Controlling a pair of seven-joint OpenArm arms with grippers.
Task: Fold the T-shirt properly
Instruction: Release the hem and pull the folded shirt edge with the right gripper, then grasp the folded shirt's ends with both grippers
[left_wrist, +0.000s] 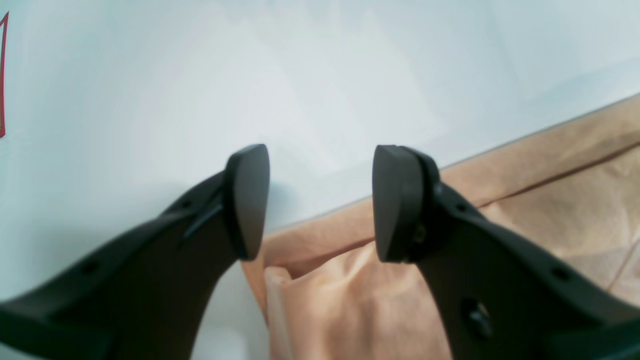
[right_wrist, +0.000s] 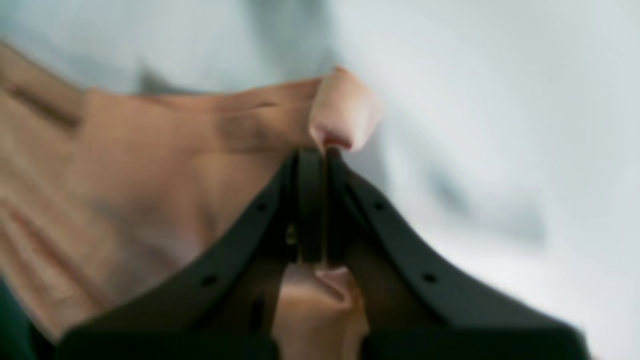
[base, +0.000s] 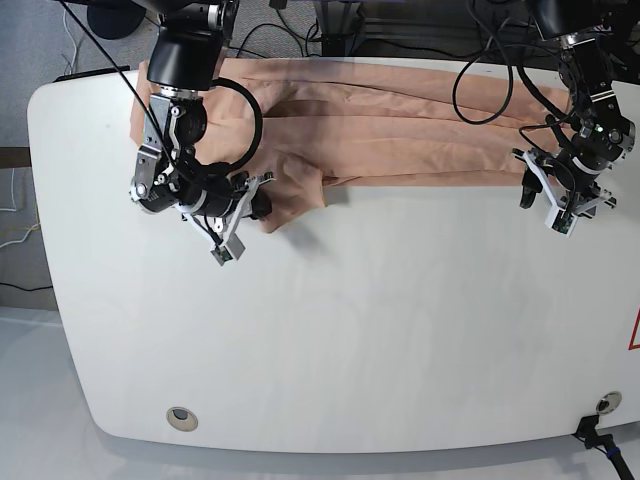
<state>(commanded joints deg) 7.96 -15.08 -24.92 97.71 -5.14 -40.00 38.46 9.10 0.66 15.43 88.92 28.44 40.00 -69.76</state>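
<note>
The peach T-shirt (base: 400, 120) lies bunched in long folds along the far side of the white table (base: 350, 330). My right gripper (base: 262, 203) is shut on a pinched fold at the shirt's near left corner; in the right wrist view the closed fingertips (right_wrist: 320, 156) clamp the cloth (right_wrist: 150, 175), which bulges above them. My left gripper (base: 541, 195) is open at the shirt's right end. In the left wrist view its fingers (left_wrist: 245, 200) stand wide apart over the table at the shirt's hem (left_wrist: 550, 200) and hold nothing. No smiley print shows.
Cables (base: 490, 70) hang over the shirt's far right part. Round grommets sit near the table's front edge (base: 180, 417) and front right corner (base: 603, 403). A red mark (base: 635, 330) is at the table's right edge.
</note>
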